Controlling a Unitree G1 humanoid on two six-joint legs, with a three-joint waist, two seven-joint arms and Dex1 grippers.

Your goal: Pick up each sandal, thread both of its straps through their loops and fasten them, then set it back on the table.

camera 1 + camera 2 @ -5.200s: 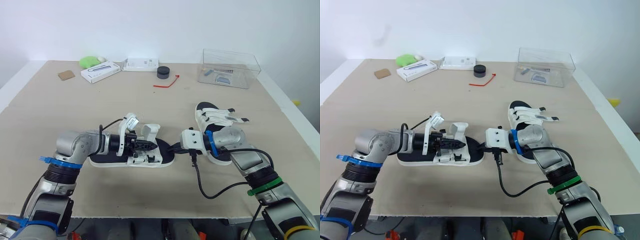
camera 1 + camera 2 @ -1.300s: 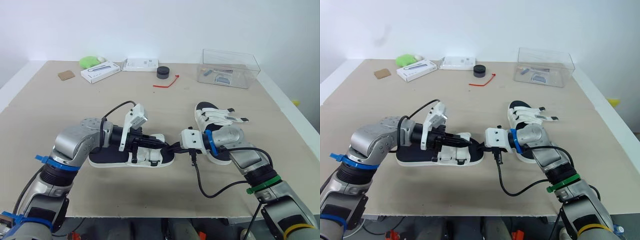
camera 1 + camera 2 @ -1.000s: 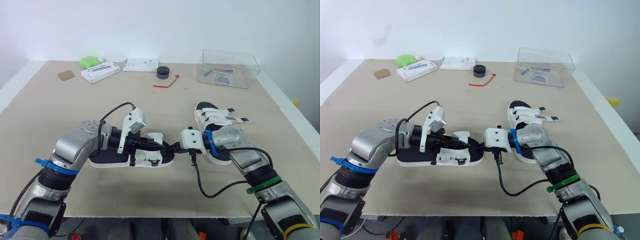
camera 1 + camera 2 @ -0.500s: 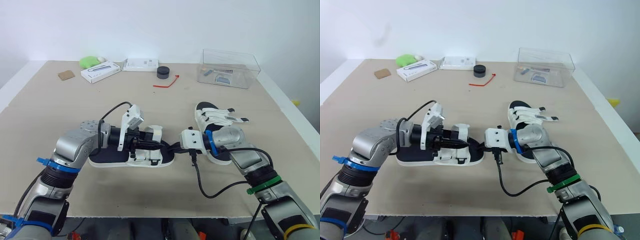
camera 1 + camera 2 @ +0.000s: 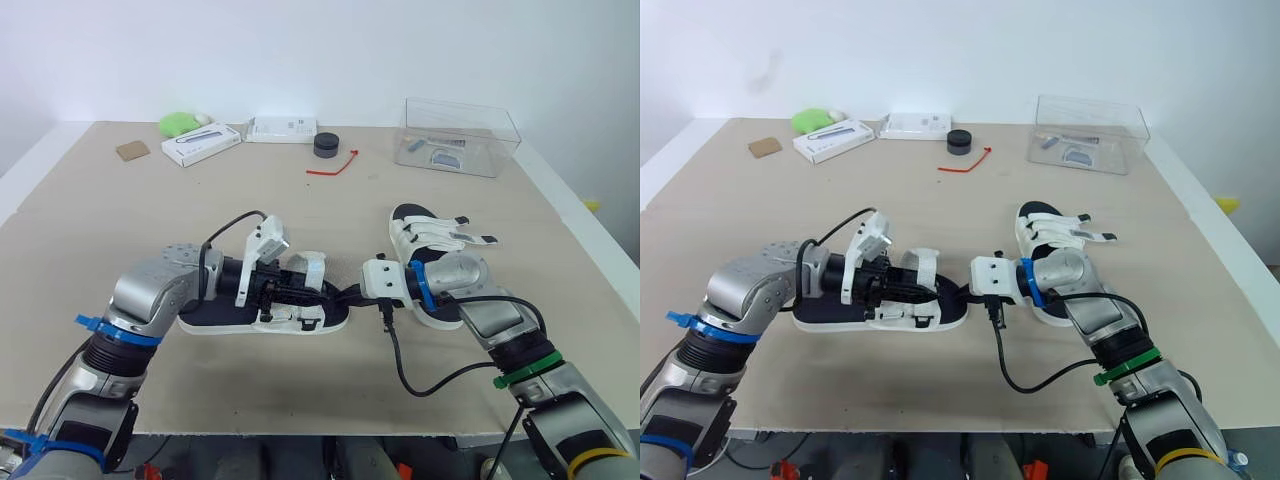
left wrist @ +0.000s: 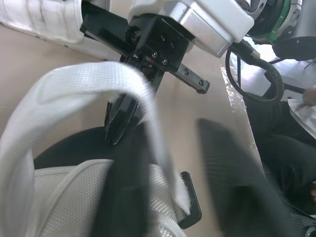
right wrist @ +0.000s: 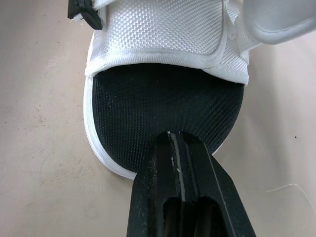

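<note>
One white-strapped sandal with a black insole (image 5: 215,312) lies flat on the table in front of me. Its forward strap (image 5: 313,266) arches up in a loop (image 6: 89,84). My left gripper (image 5: 290,290) reaches in over the straps, open, with the strap's edge running between its fingers (image 6: 128,197). My right gripper (image 5: 348,297) is shut, its tips (image 7: 182,143) resting on the toe end of the insole (image 7: 163,103). The second sandal (image 5: 428,240) lies behind my right forearm, its straps spread loose.
Along the table's far side are a clear plastic box (image 5: 458,135), a black round puck (image 5: 327,144), a red tie (image 5: 335,165), two white boxes (image 5: 200,143) (image 5: 282,128), a green object (image 5: 180,123) and a brown card (image 5: 132,150).
The left gripper has pulled back slightly along the sandal, and the forward strap, pressed low a second ago, now arches up. The right gripper has stayed on the toe.
</note>
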